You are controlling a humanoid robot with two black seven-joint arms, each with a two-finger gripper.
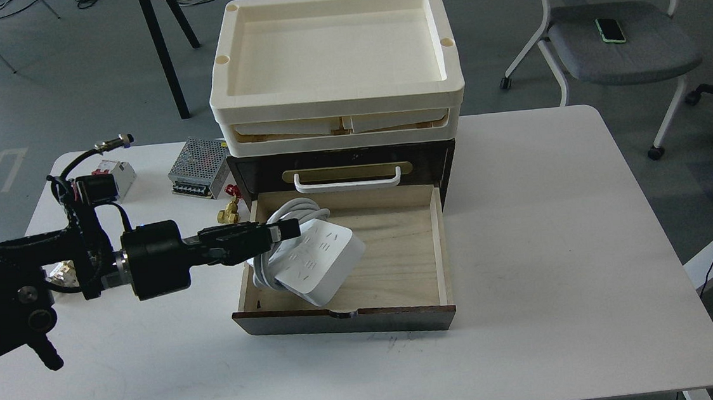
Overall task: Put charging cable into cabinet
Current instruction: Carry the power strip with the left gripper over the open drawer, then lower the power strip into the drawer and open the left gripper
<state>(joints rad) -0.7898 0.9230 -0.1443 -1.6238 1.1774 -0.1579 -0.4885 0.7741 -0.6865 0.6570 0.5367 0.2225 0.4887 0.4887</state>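
Observation:
The charging cable [320, 260], a white power strip with its cord coiled round it, hangs tilted over the left half of the open drawer [392, 254]. My left gripper [282, 230] reaches in from the left and is shut on the strip's cord end, holding it above the drawer floor. The dark brown cabinet [442, 155] stands at the table's back middle, with a white handle [347, 180] on a brass plate and its light-wood drawer pulled out toward me. My right gripper is out of view.
A cream plastic tray [336, 109] sits on top of the cabinet. A perforated metal power supply box [195, 160], a white-and-red circuit breaker [118, 173] and a small brass fitting [228, 214] lie left of the cabinet. A grey chair [624, 45] stands beyond the table's right end.

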